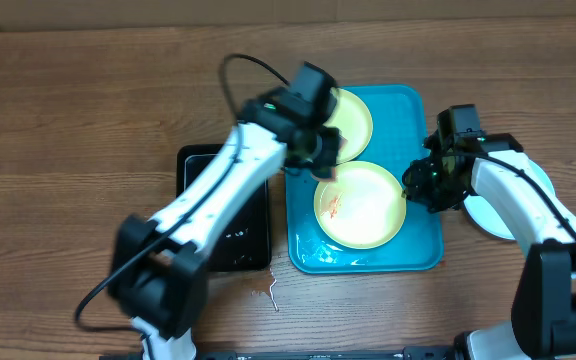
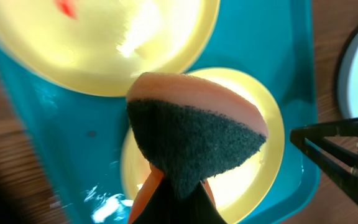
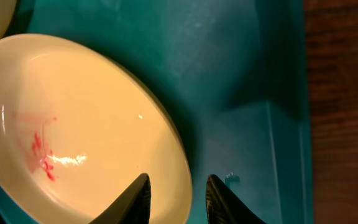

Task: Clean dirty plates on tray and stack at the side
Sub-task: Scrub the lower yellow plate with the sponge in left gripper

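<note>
Turquoise tray (image 1: 424, 118), red-smeared plate (image 1: 368, 210)

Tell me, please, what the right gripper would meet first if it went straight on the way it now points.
Most likely the rim of the smeared plate: the right gripper is open with a finger either side of that rim, over the tray. Depth is unclear from the wrist view.

I can read no text, label, brand, number or sign anywhere in my three camera views: the visible surfaces are plain and unmarked, or too blurred to read.
</note>
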`<action>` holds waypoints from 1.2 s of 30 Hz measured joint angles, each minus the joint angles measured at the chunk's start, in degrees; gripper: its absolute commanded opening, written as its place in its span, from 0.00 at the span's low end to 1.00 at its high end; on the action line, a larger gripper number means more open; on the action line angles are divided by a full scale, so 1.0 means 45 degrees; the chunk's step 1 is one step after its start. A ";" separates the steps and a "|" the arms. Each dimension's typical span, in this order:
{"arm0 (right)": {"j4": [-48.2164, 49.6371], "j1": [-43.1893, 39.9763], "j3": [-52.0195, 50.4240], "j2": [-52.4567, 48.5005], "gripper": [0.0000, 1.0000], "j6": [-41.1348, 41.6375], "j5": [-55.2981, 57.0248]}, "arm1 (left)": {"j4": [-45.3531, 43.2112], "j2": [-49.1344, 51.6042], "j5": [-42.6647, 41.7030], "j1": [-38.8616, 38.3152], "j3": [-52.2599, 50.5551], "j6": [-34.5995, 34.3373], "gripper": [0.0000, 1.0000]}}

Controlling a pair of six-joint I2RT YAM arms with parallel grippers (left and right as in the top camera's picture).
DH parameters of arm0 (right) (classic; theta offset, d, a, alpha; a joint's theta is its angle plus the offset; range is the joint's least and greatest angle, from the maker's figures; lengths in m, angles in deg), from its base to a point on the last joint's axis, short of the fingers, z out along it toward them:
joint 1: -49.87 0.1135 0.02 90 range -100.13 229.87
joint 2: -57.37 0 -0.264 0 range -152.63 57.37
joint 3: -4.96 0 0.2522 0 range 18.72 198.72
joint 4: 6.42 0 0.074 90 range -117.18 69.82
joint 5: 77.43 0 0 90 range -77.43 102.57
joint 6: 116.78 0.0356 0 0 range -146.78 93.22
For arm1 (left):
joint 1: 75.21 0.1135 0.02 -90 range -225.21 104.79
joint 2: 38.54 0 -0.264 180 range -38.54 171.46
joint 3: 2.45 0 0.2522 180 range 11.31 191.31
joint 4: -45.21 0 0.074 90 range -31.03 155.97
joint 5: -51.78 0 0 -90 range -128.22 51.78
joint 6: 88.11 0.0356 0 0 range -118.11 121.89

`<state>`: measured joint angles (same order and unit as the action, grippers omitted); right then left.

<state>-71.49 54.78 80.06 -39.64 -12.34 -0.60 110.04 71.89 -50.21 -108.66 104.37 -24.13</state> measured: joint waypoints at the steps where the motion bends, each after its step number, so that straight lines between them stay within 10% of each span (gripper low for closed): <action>1: 0.0277 0.0005 -0.0165 -0.0160 0.30 -0.0107 -0.0058 | -0.0126 0.0466 -0.0092 -0.0238 0.0000 -0.0204 0.04; 13: 0.2832 0.0000 -0.1676 -0.0665 0.04 0.0019 -0.0471 | -0.0379 0.2730 -0.0690 -0.0627 0.0000 -0.0627 0.04; 36: 0.2681 0.0005 -0.1729 -0.0656 0.04 -0.0019 -0.0787 | 0.0544 0.3395 0.0797 -0.1161 0.0544 -0.1938 0.04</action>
<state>-59.42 54.80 72.28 -42.59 -12.43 -4.14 112.49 87.17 -46.62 -113.88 106.82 -32.85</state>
